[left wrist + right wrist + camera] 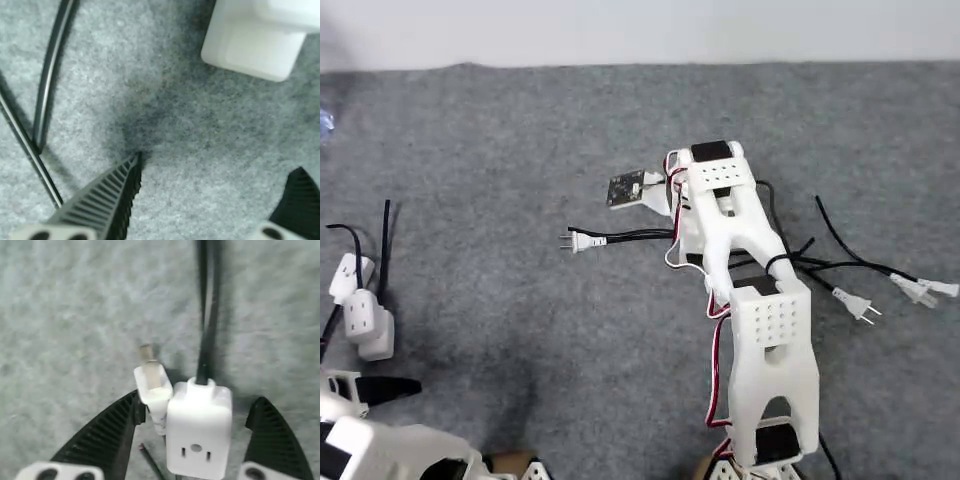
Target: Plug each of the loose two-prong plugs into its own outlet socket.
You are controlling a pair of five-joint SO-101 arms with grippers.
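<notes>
Right gripper [197, 399]: fingers were spread wide, straddling a white outlet socket [200, 425], with a white two-prong plug [152, 385] just beside it. Left gripper [218, 165]: fingers released too, over the bare grey bench [520, 150] near a socket block [255, 40] at the 9 o'clock edge. Another loose plug [855, 307] lay at 3 o'clock.

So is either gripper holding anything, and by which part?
Nothing is held. Left gripper open over carpet; right gripper open, straddling an outlet socket and a white plug.
</notes>
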